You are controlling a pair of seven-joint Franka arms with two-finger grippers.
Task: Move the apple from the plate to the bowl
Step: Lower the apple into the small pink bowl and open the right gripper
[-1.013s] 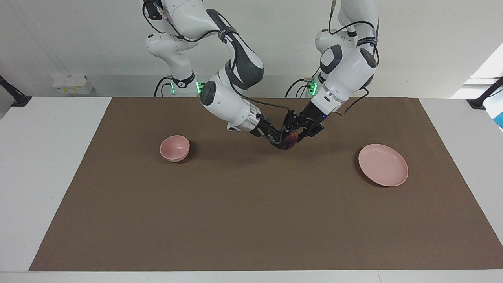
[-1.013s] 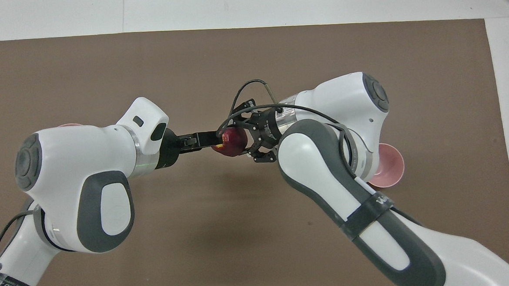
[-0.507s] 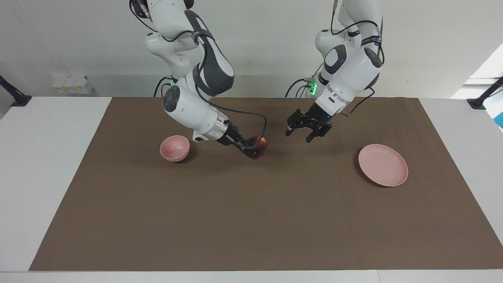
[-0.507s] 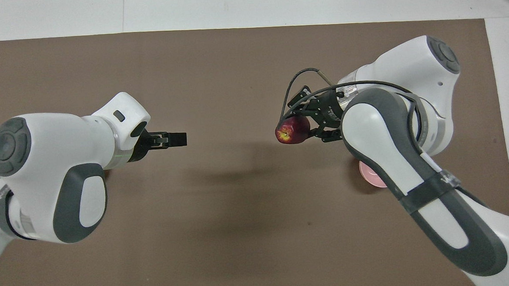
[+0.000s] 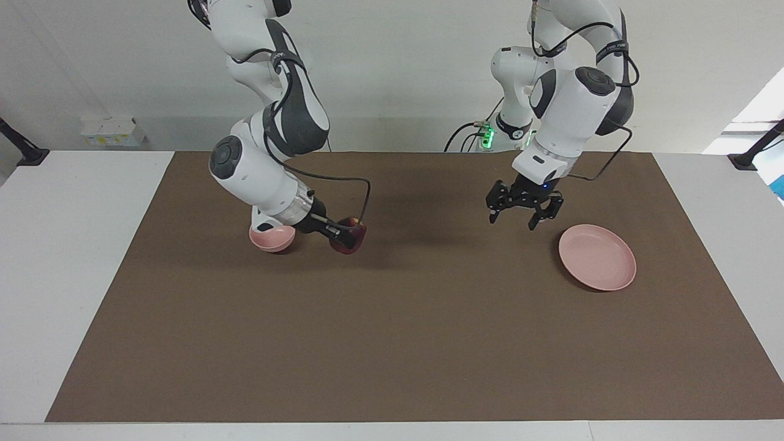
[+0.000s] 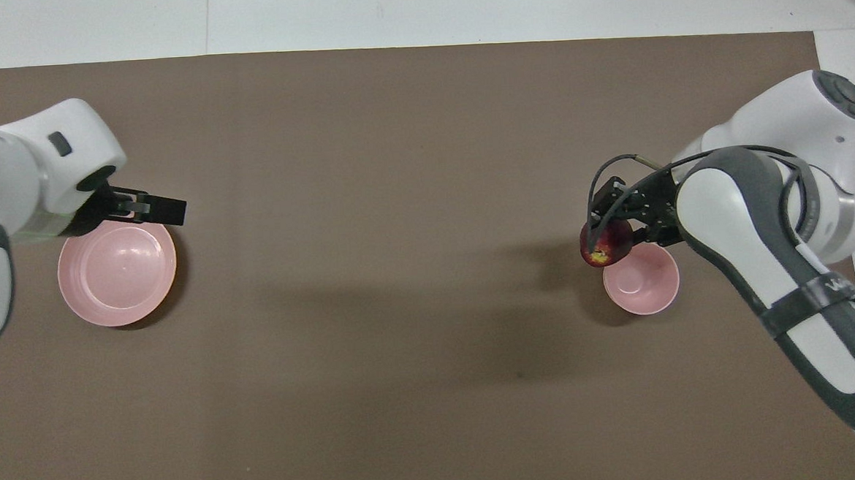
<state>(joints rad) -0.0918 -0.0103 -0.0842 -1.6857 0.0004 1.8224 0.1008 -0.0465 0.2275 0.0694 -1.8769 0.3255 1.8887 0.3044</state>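
My right hand [image 5: 346,236] grips the apple [image 5: 350,235] beside the bowl [image 5: 269,239]; released early, it drops onto the bench [image 5: 392,343] and rolls. Left hand [image 5: 520,214] wide, empty.

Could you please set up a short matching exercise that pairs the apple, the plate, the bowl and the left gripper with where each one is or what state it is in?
Things:
1. apple
2. plate
3. bowl
4. left gripper

States:
A. open, holding nothing, in the air beside the plate
B. held in the right gripper
C. on the mat, toward the right arm's end
D. on the mat, toward the left arm's end

Pairs: 1-B, 2-D, 3-C, 4-A
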